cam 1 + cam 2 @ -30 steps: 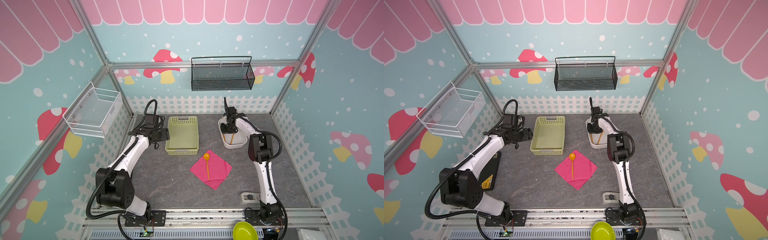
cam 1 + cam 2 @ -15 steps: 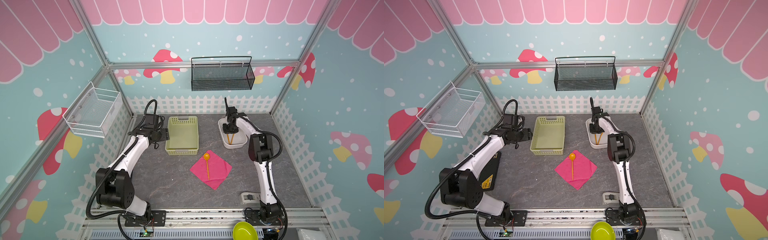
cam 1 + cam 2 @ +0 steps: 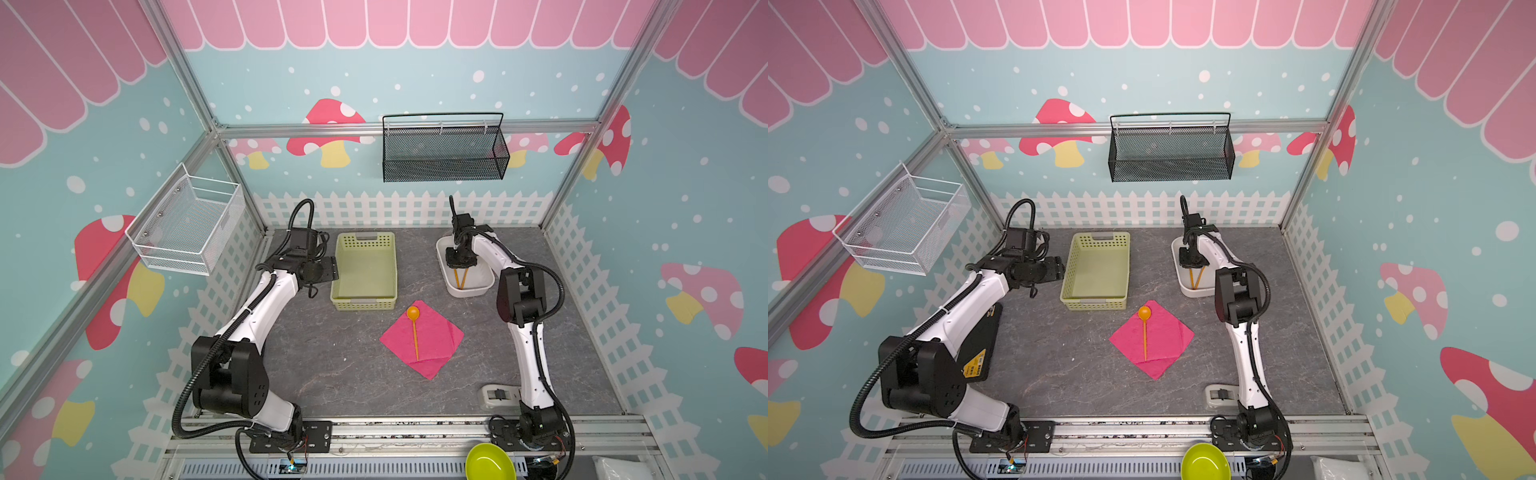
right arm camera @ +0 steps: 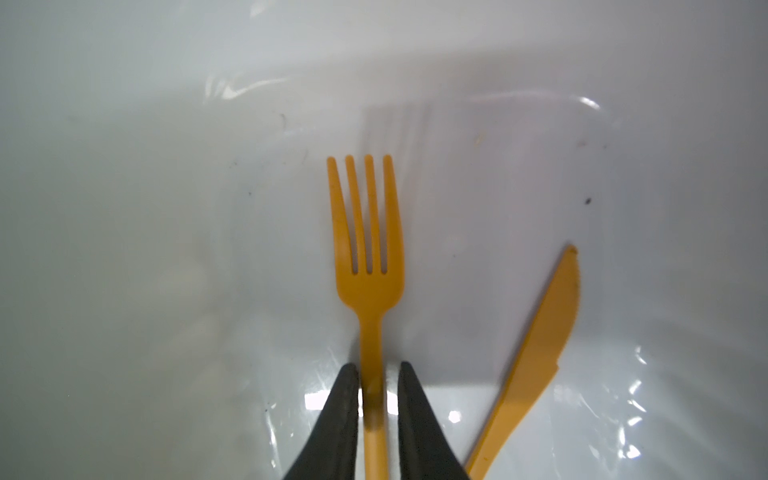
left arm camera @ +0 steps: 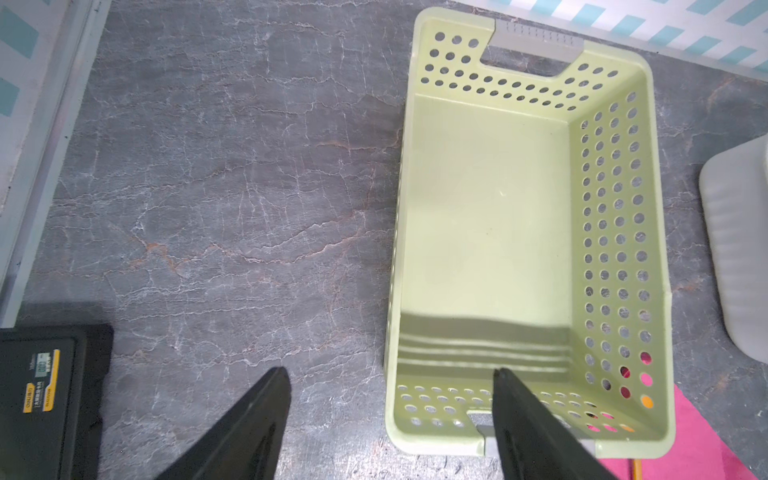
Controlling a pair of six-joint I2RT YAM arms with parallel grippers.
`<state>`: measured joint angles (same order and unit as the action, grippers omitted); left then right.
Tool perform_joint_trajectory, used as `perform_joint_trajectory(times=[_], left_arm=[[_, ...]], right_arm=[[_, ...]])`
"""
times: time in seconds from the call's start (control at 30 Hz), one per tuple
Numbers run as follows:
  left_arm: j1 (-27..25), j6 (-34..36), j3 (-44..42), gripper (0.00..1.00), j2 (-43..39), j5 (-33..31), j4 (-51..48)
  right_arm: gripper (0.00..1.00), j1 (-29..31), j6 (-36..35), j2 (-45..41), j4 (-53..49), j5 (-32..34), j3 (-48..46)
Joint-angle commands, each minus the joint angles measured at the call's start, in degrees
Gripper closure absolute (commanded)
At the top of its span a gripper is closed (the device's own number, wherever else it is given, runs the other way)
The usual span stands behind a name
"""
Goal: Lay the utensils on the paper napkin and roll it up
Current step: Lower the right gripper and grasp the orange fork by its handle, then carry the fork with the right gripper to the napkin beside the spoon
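Right wrist view: one orange fork (image 4: 370,266) and one orange knife (image 4: 540,345) are seen lying on the floor of one white tub (image 4: 166,208), apart at their tips and closer together at the handle ends. The fork's thin handle is set between the two black fingers (image 4: 345,399) of the right gripper (image 4: 378,368). The jaws are nearly closed, with one finger against the handle and a thin gap on the other side, so it cannot be told for sure if the fork is pinched tight. In both top views one orange spoon (image 3: 414,334) is seen lying flat on one pink paper napkin (image 3: 436,340), its round bowl near the napkin's far corner. That makes three utensils: one on the napkin and two in the tub. The napkin is spread on the grey table (image 3: 332,365), just in front of one green basket (image 3: 365,305), and the tub stands to the right of that basket. In the left wrist view the left gripper (image 5: 390,370) is seen with its jaws spread wide and nothing held between them. One finger is over bare table and the other over the basket's near end.
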<state>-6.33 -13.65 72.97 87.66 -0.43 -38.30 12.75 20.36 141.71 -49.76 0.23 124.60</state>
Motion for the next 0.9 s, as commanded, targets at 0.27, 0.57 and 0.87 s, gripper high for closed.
perform_joint_trajectory(times=[0.27,0.57,0.87], left_arm=[[0.52,0.22,-0.2,0.22,-1.16,-1.02,-0.37],[0.46,0.03,-0.17,0.22,-1.35,-0.5,-0.28],[0.45,0.03,-0.23,0.22,-1.94,0.23,0.05]], right_arm=[[0.82,-0.19,-1.28,3.97,-2.01,0.12,1.65],[0.91,-0.18,-1.38,3.18,-2.61,0.15,3.76],[0.92,-0.18,-1.4,-1.33,-4.51,1.35,5.57]])
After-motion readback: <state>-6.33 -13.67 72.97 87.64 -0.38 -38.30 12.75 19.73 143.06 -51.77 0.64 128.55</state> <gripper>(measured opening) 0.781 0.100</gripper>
